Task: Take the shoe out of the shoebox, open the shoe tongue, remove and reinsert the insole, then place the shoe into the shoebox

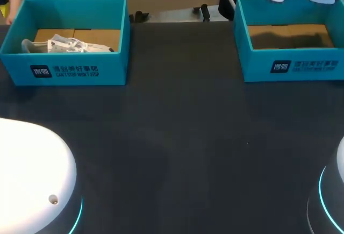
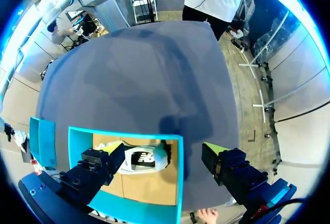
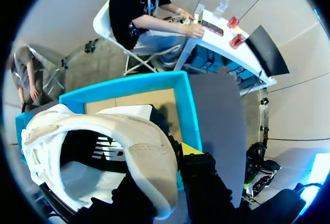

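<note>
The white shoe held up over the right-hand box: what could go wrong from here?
The right fingers pinch the shoe only by one edge of its opening, so it might slip out or swing. It also hangs close to a wall of the blue box rather than clearly over the middle, so when lowered it could catch on that wall or push the box.
</note>
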Robot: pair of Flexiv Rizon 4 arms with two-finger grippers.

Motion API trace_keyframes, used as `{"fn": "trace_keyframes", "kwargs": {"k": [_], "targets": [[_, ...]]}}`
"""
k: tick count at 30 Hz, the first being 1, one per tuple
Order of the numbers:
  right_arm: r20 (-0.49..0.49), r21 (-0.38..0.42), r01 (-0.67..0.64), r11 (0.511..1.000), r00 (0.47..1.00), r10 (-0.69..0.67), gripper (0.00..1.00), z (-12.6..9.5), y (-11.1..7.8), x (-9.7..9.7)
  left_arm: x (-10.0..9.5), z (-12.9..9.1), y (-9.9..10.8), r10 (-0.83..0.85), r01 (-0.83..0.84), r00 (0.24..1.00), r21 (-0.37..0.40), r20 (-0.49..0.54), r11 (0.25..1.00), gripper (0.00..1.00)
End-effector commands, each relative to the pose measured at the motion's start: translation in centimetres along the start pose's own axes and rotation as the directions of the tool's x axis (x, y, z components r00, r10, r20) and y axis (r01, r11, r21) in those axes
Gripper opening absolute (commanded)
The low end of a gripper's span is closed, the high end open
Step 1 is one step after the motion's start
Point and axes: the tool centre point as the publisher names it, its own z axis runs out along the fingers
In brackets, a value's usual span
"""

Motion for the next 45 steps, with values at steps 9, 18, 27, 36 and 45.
{"fn": "trace_keyframes", "kwargs": {"k": [9, 18, 27, 36, 45], "targets": [[-0.005, -0.146, -0.002, 0.989, 1.000, 0.001, 0.00, -0.3, -0.9, -0.3, 0.0, 0.0, -0.1, 0.002, -0.002, 1.000, -0.001, -0.002, 1.000, 1.00], [0.020, -0.130, 0.004, 0.991, 1.000, -0.001, 0.00, -1.1, -3.6, 0.9, 0.0, 0.0, -0.1, 0.002, -0.002, 1.000, -0.001, -0.002, 1.000, 1.00], [0.012, -0.162, -0.039, 0.986, 0.999, 0.042, 0.00, -3.9, -8.9, 2.6, 0.0, 0.0, -0.1, 0.002, -0.002, 1.000, -0.001, -0.002, 1.000, 1.00], [0.021, -0.142, -0.056, 0.988, 0.998, 0.059, 0.00, -5.0, -13.9, 4.8, 0.0, 0.0, -0.1, 0.002, -0.002, 1.000, -0.001, -0.002, 1.000, 1.00], [0.036, -0.139, -0.074, 0.987, 0.996, 0.080, 0.00, -6.6, -19.2, 6.4, 0.0, 0.0, -0.1, 0.002, -0.002, 1.000, -0.001, -0.002, 1.000, 1.00]]}}
